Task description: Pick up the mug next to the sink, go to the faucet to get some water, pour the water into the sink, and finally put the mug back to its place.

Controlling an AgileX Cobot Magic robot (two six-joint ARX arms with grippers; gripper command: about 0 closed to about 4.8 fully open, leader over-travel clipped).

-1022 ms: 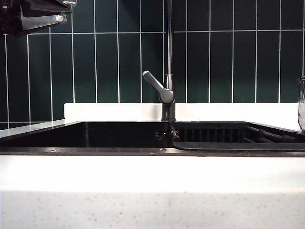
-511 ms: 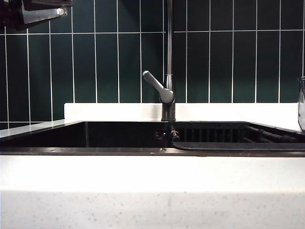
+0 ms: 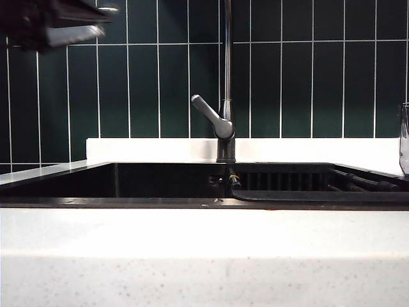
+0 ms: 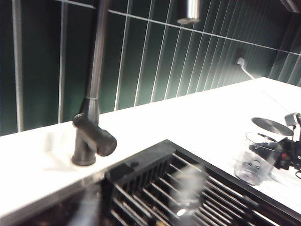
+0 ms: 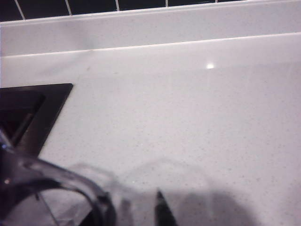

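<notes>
Left gripper (image 3: 64,25): high at the far left of the exterior view, in front of the dark green tiled wall (image 3: 300,83) and well above the sink; it is a dark, smeared shape.
Left fingers: only pale, blurred streaks show in the left wrist view, so I cannot tell whether they are parted or closed; nothing is seen held in them.
Sink (image 3: 96,182): a wide black basin set into the white bench (image 3: 204,256), with its dark rim along the near edge.
Faucet (image 3: 226,77): a slim grey pipe standing upright at the far rim of the sink, about mid-scene, on a dark round base; its lever (image 3: 209,114) angles up to the left.
Rack (image 3: 287,178): a ribbed black section filling the right part of the sink, to the right of the faucet.
Mug (image 4: 255,161): clear glass, standing upright on the bench just right of the sink's right end; only a sliver shows at the right edge of the exterior view.
Right gripper (image 4: 288,153): low over the bench at the far right, right beside the mug on the side away from the sink.
Right fingers: in the right wrist view one dark tip sits close to the blurred glass rim; whether they are parted, closed, or touching the mug cannot be told.
</notes>
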